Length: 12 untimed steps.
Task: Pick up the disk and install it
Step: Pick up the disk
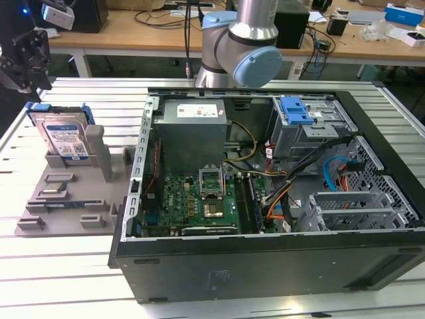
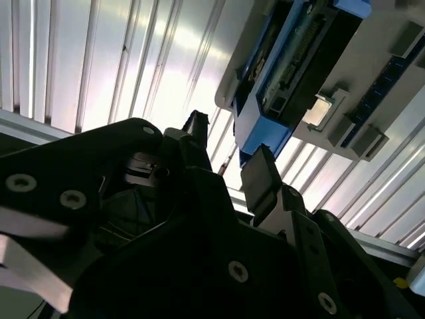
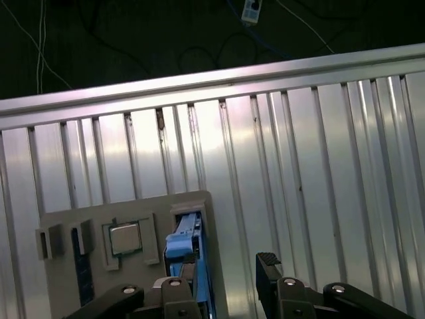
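As the disk [image 1: 64, 136] stands upright in its grey holder [image 1: 66, 199], outside the computer case [image 1: 265, 266], nothing is installed yet; my gripper [image 2: 226, 139] hangs near above it, fingers [image 2: 262, 179] open, empty.

The arm [image 1: 240, 41] shows a grey-and-pale-blue joint at the top centre of the exterior view; its black gripper [image 1: 28, 63] hangs at the exterior view's far left, pointing downward; in both wrist views the gripper [image 3: 229, 266] [image 2: 226, 156] has its two dark fingers [image 3: 267, 264] spread apart, a gap between them.
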Available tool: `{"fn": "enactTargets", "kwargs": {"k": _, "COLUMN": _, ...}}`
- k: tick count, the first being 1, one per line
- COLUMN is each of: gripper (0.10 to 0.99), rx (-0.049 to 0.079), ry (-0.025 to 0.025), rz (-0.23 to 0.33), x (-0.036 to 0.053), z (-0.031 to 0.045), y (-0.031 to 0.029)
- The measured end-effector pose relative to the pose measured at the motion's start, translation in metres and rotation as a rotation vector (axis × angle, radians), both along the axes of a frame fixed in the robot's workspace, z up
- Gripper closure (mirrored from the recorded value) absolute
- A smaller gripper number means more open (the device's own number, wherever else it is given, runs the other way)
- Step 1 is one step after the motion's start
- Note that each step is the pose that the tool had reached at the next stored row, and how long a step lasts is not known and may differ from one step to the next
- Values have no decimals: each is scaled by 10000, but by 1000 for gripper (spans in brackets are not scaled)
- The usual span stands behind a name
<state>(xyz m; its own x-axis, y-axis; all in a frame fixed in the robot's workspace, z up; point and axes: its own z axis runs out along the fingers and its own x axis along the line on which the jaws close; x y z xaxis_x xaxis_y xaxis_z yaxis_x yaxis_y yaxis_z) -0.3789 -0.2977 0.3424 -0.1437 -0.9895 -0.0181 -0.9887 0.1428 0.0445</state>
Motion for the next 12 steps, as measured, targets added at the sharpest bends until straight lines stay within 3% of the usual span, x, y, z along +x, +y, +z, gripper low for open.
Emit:
{"fn": "enactTargets", "kwargs": {"k": 2, "gripper": 604, "rx": -56, "ry": -15, "rz": 44, "x": -5, "z": 15, "y": -12}}
{"fn": "enactTargets", "kwargs": {"k": 5, "gripper": 604, "rx": -63, "ry": -17, "rz": 148, "x": -8, "z": 10, "y": -138}}
{"fn": "enactTargets", "kwargs": {"k": 8, "gripper": 604, "rx": -63, "ry": -16, "rz": 249, "x": -8, "z": -17, "y": -215}}
{"fn": "enactTargets", "kwargs": {"k": 12, "gripper": 604, "rx": -70, "ry": -8, "rz": 507, "x": 38, "z": -120, "y": -234}}
